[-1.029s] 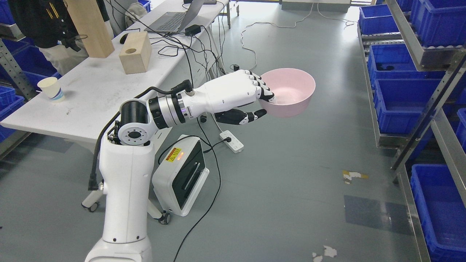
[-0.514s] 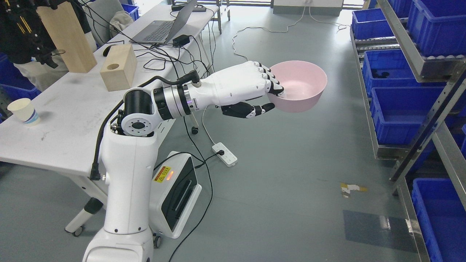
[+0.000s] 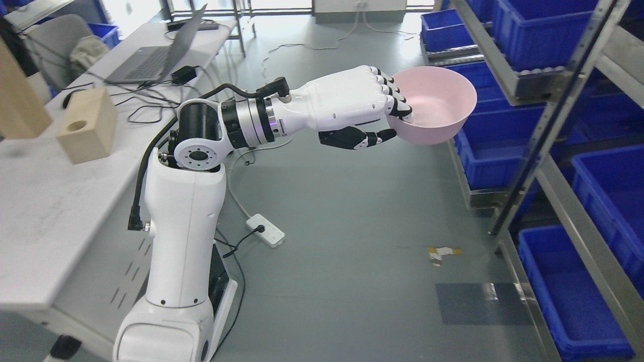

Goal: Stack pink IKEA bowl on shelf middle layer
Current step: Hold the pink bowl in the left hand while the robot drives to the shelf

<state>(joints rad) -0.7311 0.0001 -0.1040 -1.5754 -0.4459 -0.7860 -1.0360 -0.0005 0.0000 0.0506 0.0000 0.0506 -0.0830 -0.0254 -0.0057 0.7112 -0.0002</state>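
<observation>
Left hand, on the arm entering from the lower left, is closed on the near rim of the pink bowl: four fingers hook over the rim into the bowl and the thumb presses beneath the outer wall. Bowl is held upright, opening up, in the air above the grey floor, just in front of the metal shelf on the right that carries blue bins. Farther left, a white table carries a wooden block and a laptop.
</observation>
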